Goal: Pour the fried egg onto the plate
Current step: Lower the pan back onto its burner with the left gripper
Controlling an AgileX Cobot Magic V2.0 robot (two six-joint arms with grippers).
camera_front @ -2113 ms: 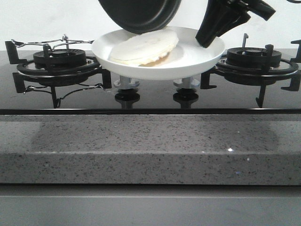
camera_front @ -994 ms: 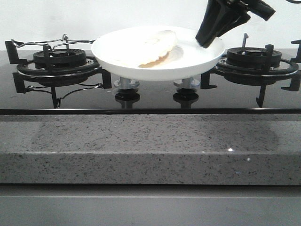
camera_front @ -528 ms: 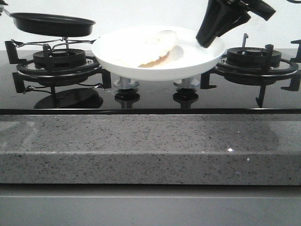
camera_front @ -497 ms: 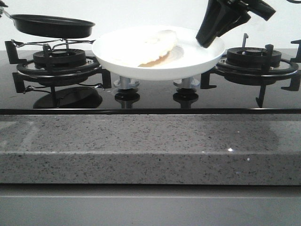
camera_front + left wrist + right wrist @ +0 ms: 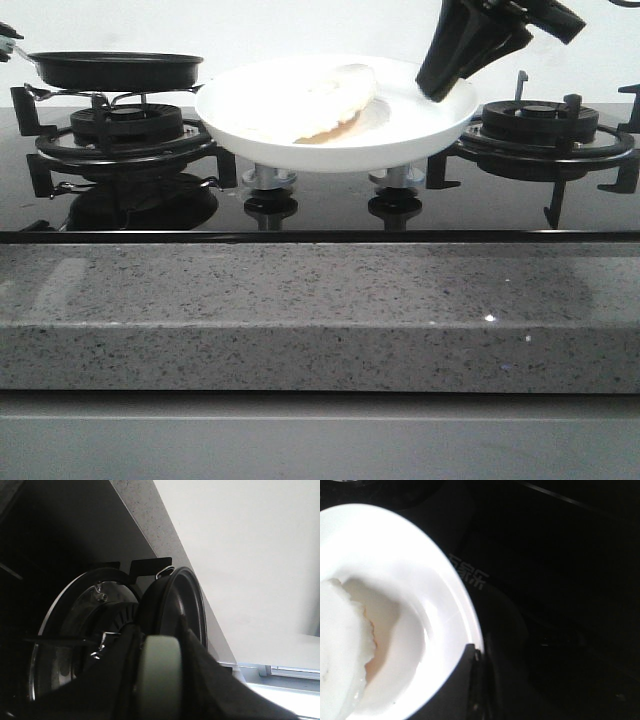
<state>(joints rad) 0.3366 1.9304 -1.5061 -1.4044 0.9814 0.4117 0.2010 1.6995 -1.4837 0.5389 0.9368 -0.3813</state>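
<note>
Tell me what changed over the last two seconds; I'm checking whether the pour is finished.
The frying pan left its tilted spot over the plate, went out of view, then came down level at the left burner, held by the left gripper. The fried egg, plate and right gripper stayed put.

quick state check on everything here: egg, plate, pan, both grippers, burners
fried egg: lying in the plate, folded over
plate: held level above the hob
frying pan: empty, upright over the left burner
right gripper: shut on the plate rim
left gripper: shut on the pan handle
right burner: bare, unlit
</note>
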